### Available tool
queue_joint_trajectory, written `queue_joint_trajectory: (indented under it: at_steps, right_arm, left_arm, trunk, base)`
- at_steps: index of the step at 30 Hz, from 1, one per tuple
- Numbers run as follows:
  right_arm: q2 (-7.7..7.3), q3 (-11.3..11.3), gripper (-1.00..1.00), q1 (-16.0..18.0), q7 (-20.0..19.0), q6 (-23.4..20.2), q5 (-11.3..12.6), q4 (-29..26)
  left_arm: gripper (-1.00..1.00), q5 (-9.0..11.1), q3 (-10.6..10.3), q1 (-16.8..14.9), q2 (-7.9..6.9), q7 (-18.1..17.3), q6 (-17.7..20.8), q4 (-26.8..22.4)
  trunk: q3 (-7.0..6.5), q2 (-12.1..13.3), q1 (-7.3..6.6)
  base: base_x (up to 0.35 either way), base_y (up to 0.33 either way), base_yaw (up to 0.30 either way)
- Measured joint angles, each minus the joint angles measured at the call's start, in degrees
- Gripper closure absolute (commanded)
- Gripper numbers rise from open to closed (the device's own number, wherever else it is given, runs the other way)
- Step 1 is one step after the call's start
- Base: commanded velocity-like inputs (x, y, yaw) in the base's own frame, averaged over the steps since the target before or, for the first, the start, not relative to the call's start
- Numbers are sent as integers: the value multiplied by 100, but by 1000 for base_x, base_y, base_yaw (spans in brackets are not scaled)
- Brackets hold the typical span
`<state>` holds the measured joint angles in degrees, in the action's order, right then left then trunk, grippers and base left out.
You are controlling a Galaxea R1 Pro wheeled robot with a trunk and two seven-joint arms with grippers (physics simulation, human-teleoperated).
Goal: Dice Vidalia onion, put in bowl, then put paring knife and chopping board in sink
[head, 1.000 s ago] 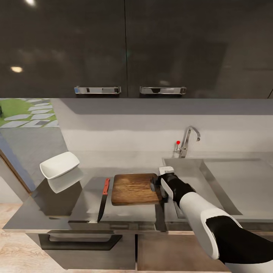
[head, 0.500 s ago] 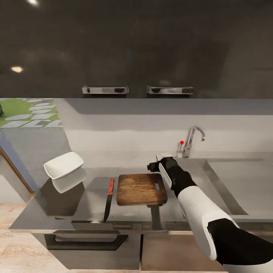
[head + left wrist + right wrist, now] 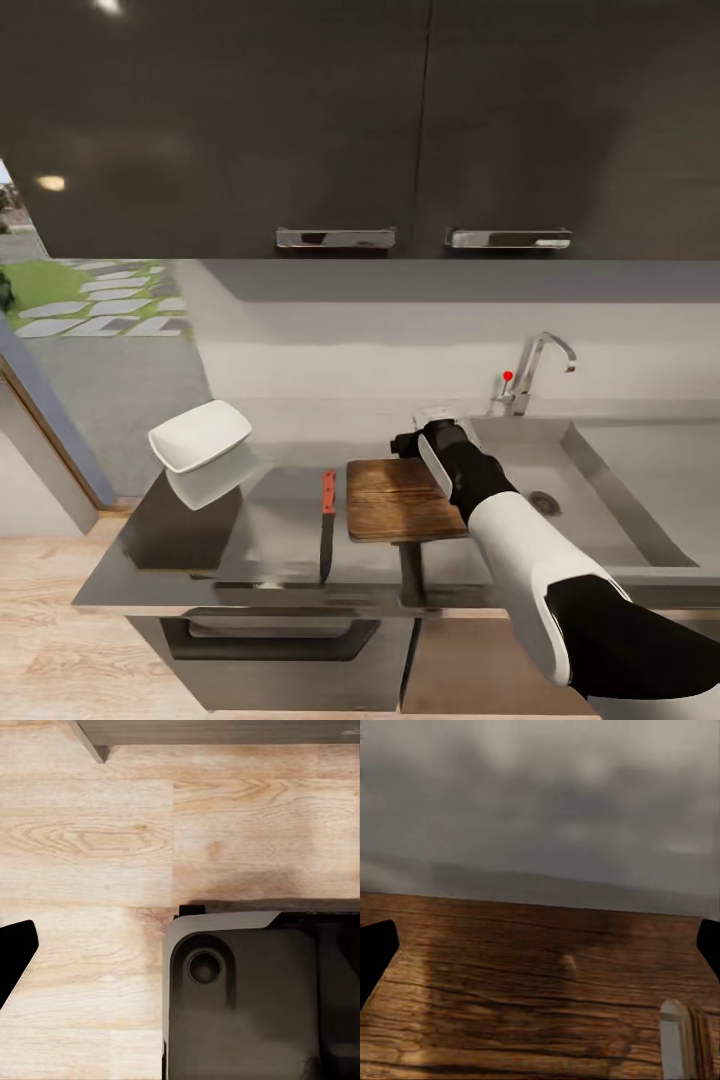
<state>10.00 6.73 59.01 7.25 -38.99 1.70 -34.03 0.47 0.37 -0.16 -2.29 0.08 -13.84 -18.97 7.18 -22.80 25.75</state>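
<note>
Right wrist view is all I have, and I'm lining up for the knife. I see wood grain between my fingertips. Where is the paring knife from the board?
Observer: The paring knife lies on the countertop just off the chopping board's left edge, red handle pointing away from the robot.
Operator: Where is my gripper over the board?
Observer: The right gripper hovers above the board's far edge, jaws open.
Operator: And the sink?
Observer: The sink is right of the board, behind your arm.
</note>
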Motion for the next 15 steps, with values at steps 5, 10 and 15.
queue_joint_trajectory:
  at_steps: [5,10,15]
  right_arm:
    - [0,1,-100,0,155,41,14,188]
    - [0,1,-100,0,190,202,18,285]
    - [0,0,-100,0,196,314,26,404]
  left_arm:
    - [-100,0,-3,0,0,0,0,0]
    - [-100,0,-3,0,0,0,0,0]
    - [-100,1,-3,0,0,0,0,0]
  trunk:
    - [0,0,0]
    - [0,0,0]
    - [0,0,0]
  base:
    - [0,257,0]
    - [0,258,0]
    - [0,258,0]
